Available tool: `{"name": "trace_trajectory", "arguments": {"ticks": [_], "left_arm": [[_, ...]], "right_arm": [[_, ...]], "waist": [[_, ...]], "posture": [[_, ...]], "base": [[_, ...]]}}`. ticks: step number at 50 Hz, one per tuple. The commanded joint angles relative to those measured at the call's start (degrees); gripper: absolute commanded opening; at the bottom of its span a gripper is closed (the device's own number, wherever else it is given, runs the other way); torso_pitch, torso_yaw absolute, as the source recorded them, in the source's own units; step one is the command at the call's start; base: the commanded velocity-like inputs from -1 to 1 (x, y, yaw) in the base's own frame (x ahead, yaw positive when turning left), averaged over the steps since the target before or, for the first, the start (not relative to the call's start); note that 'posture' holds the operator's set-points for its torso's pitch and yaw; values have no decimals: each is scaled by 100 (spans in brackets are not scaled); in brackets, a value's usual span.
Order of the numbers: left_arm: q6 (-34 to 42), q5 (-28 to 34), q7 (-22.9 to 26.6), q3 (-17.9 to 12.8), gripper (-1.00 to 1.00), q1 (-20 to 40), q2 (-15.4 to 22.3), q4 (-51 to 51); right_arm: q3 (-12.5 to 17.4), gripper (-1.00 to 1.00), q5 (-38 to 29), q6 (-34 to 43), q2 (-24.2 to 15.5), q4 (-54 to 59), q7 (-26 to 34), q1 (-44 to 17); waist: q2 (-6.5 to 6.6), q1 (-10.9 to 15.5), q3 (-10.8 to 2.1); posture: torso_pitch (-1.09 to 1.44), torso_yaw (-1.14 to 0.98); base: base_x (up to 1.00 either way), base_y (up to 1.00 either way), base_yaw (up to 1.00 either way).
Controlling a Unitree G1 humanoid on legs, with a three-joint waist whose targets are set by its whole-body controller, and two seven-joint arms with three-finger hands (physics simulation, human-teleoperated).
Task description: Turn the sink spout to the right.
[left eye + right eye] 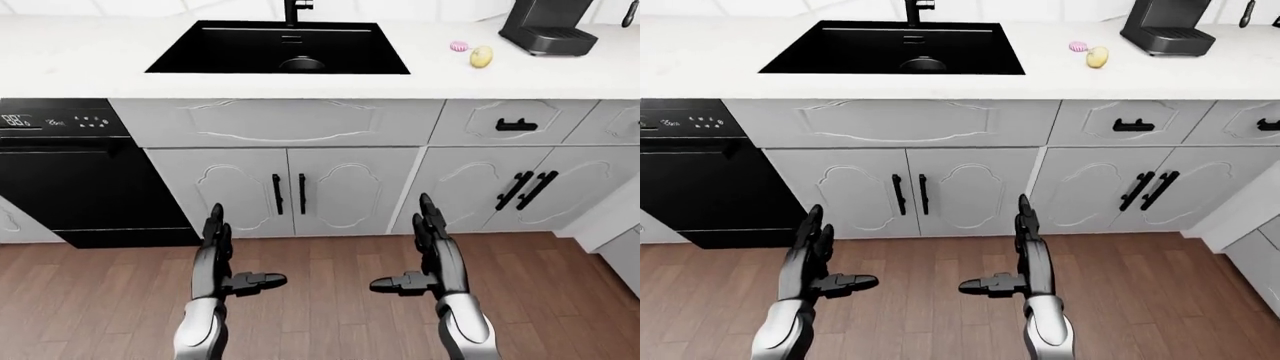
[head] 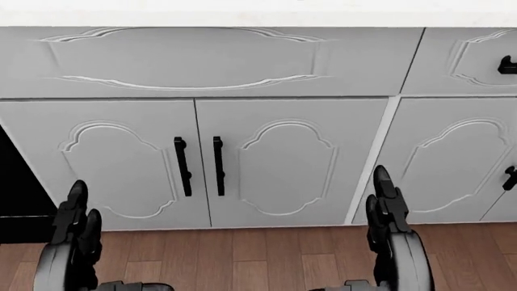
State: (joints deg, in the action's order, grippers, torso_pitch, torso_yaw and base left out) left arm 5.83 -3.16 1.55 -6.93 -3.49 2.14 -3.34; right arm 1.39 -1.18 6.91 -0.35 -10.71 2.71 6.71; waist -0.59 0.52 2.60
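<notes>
A black sink (image 1: 210, 64) is set in the white counter at the top of the left-eye view. Only the base of its black spout (image 1: 292, 10) shows at the top edge; the rest is cut off, so I cannot tell which way it points. My left hand (image 1: 222, 268) and right hand (image 1: 428, 262) hang low over the wood floor, fingers straight and thumbs out, both open and holding nothing. They are well below the counter, level with the cabinet doors (image 2: 202, 163) under the sink.
A black dishwasher (image 1: 70, 172) stands left of the sink cabinet. On the counter to the right are a black coffee machine (image 1: 548, 26), a yellow round item (image 1: 481, 56) and a small pink one (image 1: 459, 46). More white drawers and doors (image 1: 510, 180) run to the right.
</notes>
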Motion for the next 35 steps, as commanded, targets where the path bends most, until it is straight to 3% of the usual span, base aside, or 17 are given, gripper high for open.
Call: {"name": "trace_trajectory", "arguments": {"ticks": [1, 4, 5, 9, 13, 16, 21, 30, 31, 35], "left_arm": [[-190, -19, 26, 8, 100, 170, 21, -242], [-12, -30, 10, -45, 100, 379, 94, -245], [149, -62, -19, -115, 100, 496, 144, -314], [1256, -66, -95, -307, 100, 1296, 476, -1089], [2180, -351, -202, -610, 100, 2658, 1030, -760], [2760, -519, -261, -688, 100, 3312, 1359, -835], [3051, -507, -267, -660, 100, 4015, 1776, -552], [3097, -516, -273, -841, 100, 4753, 2299, 317], [3113, -532, -278, -859, 100, 4778, 2344, 339], [3208, -595, -309, -894, 100, 4788, 2427, 252]], "right_arm": [[76, 100, 6, -69, -34, -387, -57, -52], [135, 100, -12, 164, -79, -560, -54, -161], [135, 100, -32, 495, -99, -945, -36, -221], [327, 100, -74, 1145, -302, -953, 138, -1037], [686, 100, 122, 2096, -728, -716, 327, -2184], [760, 100, 149, 2812, -1027, -777, 412, -2917], [972, 100, 343, 3618, -1435, -725, 576, -3752], [1015, 100, 436, 4292, -1866, -707, 751, -4497], [1045, 100, 441, 4332, -1900, -702, 757, -4547], [1096, 100, 469, 4463, -1975, -771, 754, -4630]], "waist": [[8, -12, -91], [-297, 39, -165], [-155, 32, -136], [-71, 16, -238], [-8, -7, -305], [25, -10, -341], [70, -12, -336], [68, -35, -293], [94, -41, -412], [63, -17, -78]], "posture": [[0, 0], [0, 0], [0, 0], [0, 0], [0, 0], [0, 0], [0, 0], [0, 0], [0, 0], [0, 0]], "base": [[0, 0, 0], [0, 0, 0], [0, 0, 0], [0, 0, 0], [0, 0, 0], [0, 0, 0], [0, 0, 0], [0, 0, 0], [7, 0, 0], [28, 0, 0]]}}
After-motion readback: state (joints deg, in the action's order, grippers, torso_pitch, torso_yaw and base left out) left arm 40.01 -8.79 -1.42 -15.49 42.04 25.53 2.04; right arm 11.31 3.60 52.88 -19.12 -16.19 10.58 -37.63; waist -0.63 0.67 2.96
